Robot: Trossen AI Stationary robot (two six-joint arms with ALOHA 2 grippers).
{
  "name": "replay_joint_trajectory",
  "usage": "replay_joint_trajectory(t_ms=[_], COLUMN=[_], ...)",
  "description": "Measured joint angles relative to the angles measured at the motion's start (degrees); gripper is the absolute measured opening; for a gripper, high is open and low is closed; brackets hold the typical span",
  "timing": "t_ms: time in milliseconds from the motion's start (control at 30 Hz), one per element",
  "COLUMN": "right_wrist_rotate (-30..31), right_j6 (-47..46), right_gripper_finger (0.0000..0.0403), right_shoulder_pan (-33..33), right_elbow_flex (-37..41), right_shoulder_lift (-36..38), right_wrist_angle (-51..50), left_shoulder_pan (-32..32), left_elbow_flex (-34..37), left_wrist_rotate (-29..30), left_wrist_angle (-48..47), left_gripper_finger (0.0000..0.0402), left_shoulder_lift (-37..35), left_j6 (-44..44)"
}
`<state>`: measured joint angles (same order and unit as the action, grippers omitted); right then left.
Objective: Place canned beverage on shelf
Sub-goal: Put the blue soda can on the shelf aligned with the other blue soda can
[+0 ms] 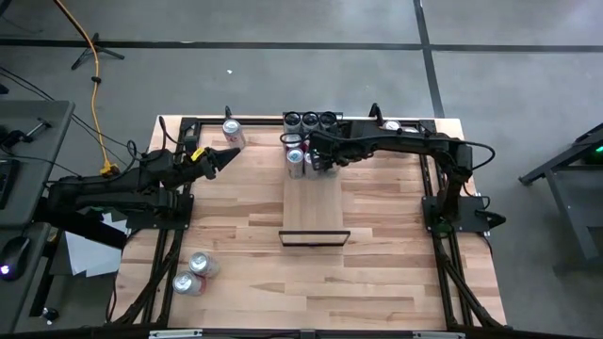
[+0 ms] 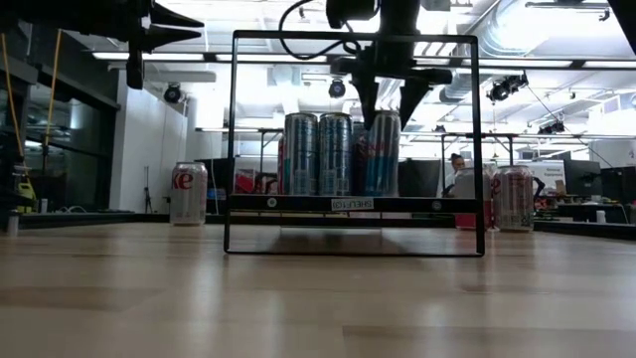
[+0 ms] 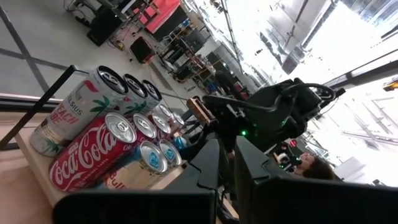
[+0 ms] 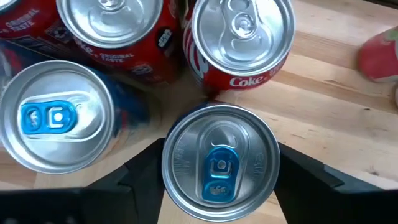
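One can [image 4: 219,163] sits between right gripper [image 4: 219,180] fingers, blue tab up, standing on shelf [image 1: 316,202] at far end. Fingers [image 4: 144,171] snug on both sides of can, so gripper looks to be holding it. Just past gripper: second blue-tab can [image 4: 55,117], two red cola cans [image 4: 244,38], all close together. To do well: keep can straight up, don't bump neighbours, let go slow, lift straight up. Left gripper [image 1: 226,158] closed tight, holding nothing, waits well apart near lone can [image 1: 233,133] on table [image 1: 377,254].
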<state>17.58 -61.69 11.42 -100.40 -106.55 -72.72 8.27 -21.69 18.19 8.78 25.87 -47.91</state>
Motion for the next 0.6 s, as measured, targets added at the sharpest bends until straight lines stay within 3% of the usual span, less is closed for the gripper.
replay_joint_trajectory(t_ms=[600], right_wrist_rotate=[-1.25], right_j6=[0.03], right_gripper_finger=[0.0264], right_shoulder_pan=[-0.20], right_elbow_flex=[-0.07], right_shoulder_lift=[0.10], right_wrist_angle=[1.85], left_shoulder_pan=[0.00], left_elbow_flex=[-0.01], left_wrist_rotate=[-1.27], left_wrist_angle=[0.00], left_gripper_finger=[0.0000], left_shoulder_lift=[0.00], left_j6=[-0.02])
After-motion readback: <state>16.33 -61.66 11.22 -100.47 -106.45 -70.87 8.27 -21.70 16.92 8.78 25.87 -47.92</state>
